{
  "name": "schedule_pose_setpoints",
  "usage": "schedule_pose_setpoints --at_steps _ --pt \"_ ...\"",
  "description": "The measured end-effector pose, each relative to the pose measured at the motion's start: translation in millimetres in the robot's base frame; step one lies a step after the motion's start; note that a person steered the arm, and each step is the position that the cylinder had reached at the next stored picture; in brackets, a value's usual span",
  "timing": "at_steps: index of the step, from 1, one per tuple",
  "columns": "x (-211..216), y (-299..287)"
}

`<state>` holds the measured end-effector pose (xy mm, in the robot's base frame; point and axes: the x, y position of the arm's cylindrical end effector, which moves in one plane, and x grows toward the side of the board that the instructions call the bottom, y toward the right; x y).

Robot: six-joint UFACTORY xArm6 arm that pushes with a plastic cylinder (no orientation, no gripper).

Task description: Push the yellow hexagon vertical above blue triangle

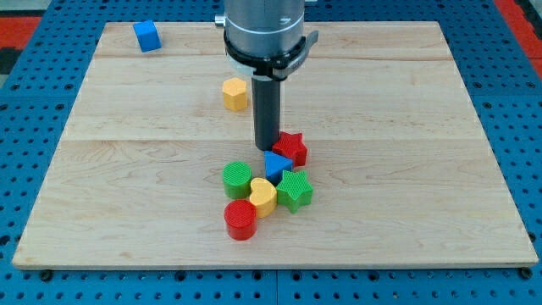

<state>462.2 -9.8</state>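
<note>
The yellow hexagon (235, 93) lies on the wooden board (406, 169), above and left of the cluster. The blue triangle (275, 164) sits in the middle of the cluster, below the red star (292, 147). My tip (267, 149) stands just above the blue triangle and left of the red star, close to both. The hexagon is up and to the left of my tip, beside the rod.
A green cylinder (237, 179), a yellow heart (262, 196), a green star (295, 189) and a red cylinder (240, 219) crowd below the blue triangle. A blue cube (146, 36) lies at the board's top left corner.
</note>
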Motion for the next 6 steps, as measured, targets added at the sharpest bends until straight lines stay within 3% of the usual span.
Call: schedule_pose_setpoints --at_steps 1,2,3,5,6 --pt "20.0 -7.1" --pt "-0.3 -47.9" --pt "-35.0 -52.8" --pt "-47.6 -118.1" --pt "-117.2 -90.4"
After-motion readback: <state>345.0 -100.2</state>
